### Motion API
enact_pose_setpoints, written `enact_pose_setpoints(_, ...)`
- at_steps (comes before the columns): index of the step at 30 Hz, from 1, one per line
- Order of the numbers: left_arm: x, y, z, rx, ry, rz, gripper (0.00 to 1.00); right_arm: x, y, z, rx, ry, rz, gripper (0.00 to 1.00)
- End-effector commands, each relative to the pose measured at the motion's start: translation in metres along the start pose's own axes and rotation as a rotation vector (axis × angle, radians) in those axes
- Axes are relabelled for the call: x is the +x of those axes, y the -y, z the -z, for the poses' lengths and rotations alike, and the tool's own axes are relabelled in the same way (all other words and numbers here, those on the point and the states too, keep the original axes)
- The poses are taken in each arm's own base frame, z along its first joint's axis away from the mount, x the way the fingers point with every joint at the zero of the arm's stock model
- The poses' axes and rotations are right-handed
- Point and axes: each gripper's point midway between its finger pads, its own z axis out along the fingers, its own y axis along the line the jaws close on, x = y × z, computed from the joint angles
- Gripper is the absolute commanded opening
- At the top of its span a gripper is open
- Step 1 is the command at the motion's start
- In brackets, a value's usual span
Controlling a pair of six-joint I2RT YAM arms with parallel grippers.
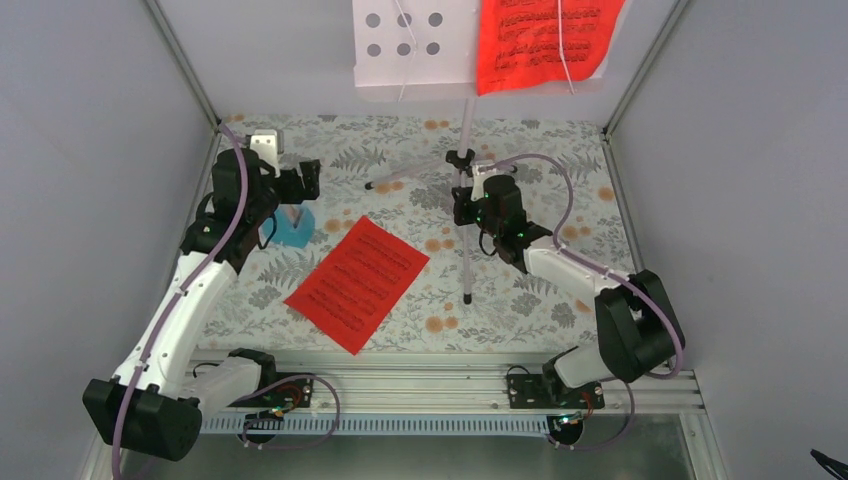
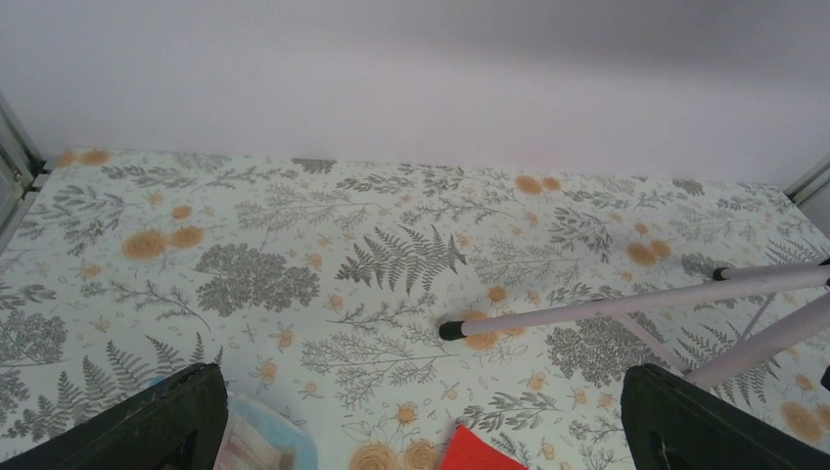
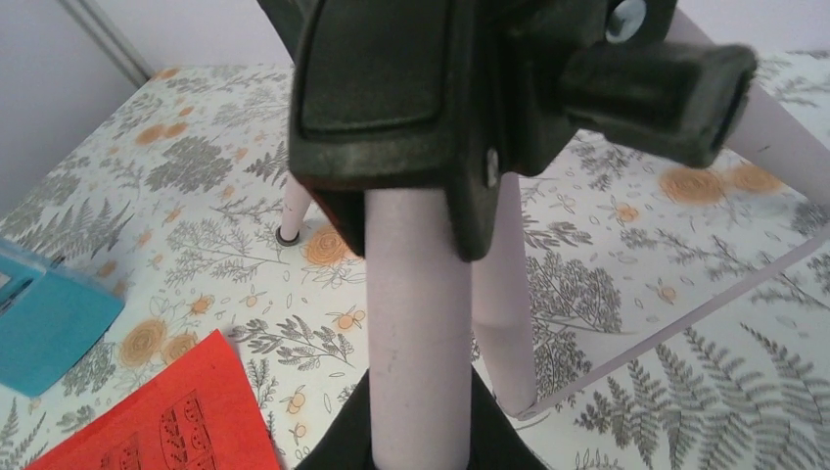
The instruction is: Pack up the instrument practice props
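Bright even light, soft faint shadows, right-wrist foreground blurred

Legs of the music stand [image 1: 466, 262] across mid-table — open cloth [image 1: 330, 140] far back left.

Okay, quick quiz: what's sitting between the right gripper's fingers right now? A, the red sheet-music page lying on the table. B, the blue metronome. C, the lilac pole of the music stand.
C. In the right wrist view the lilac music stand pole runs up between the fingers of the right gripper, just under the black hub, while the metronome and the red page lie apart on the table.
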Motion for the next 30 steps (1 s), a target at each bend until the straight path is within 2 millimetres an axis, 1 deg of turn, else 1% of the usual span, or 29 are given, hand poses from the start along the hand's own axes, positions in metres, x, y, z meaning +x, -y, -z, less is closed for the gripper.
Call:
enact_pose_setpoints(1,0.001,0.000,0.003,0.009,0.015,0.007,1.00,-0.012,0.011,0.014,0.158,0.099,-0.175,0.04)
enact_pose_setpoints(3,0.003,0.000,0.004,0.011,0.013,0.014,1.00,-0.005,0.008,0.015,0.177,0.093,-0.224,0.04)
enact_pose_setpoints(5,0.004,-0.001,0.005,0.010,0.011,0.019,1.00,-0.001,0.000,0.016,0.186,0.100,-0.264,0.04)
enact_pose_setpoints(8,0.007,-0.002,0.006,0.006,0.004,0.022,1.00,0.005,-0.013,0.015,0.203,0.107,-0.318,0.04)
enact_pose_setpoints(13,0.007,-0.001,0.009,0.010,0.005,0.032,1.00,0.013,-0.037,0.009,0.174,0.099,-0.378,0.04)
enact_pose_setpoints(14,0.007,-0.001,0.010,0.013,0.006,0.033,1.00,0.013,-0.043,0.007,0.153,0.097,-0.374,0.06)
enact_pose_setpoints(15,0.008,0.000,0.010,0.015,0.006,0.033,1.00,0.012,-0.049,0.005,0.129,0.097,-0.367,0.11)
enact_pose_setpoints(18,0.006,0.000,0.014,0.013,0.011,0.030,1.00,0.010,-0.056,0.003,0.097,0.093,-0.346,0.35)
enact_pose_setpoints(21,0.001,-0.005,0.022,-0.016,0.040,0.035,1.00,0.007,-0.055,0.010,0.095,0.107,-0.317,0.58)
enact_pose_setpoints(23,-0.007,-0.009,0.035,-0.036,0.095,0.041,1.00,0.004,-0.054,0.020,0.079,0.129,-0.281,0.68)
enact_pose_setpoints(25,-0.018,-0.010,0.051,-0.041,0.162,0.041,1.00,0.001,-0.054,0.033,0.061,0.156,-0.239,0.73)
enact_pose_setpoints(26,-0.026,-0.009,0.062,-0.036,0.205,0.041,1.00,0.000,-0.053,0.040,0.055,0.169,-0.217,0.76)
enact_pose_setpoints(27,-0.031,-0.009,0.070,-0.036,0.231,0.042,1.00,0.000,-0.051,0.047,0.052,0.178,-0.196,0.77)
enact_pose_setpoints(29,-0.041,-0.001,0.084,0.005,0.276,0.023,1.00,-0.002,-0.051,0.061,0.034,0.201,-0.150,0.79)
enact_pose_setpoints(30,-0.047,0.008,0.091,0.050,0.294,0.001,1.00,-0.003,-0.052,0.067,0.021,0.208,-0.127,0.79)
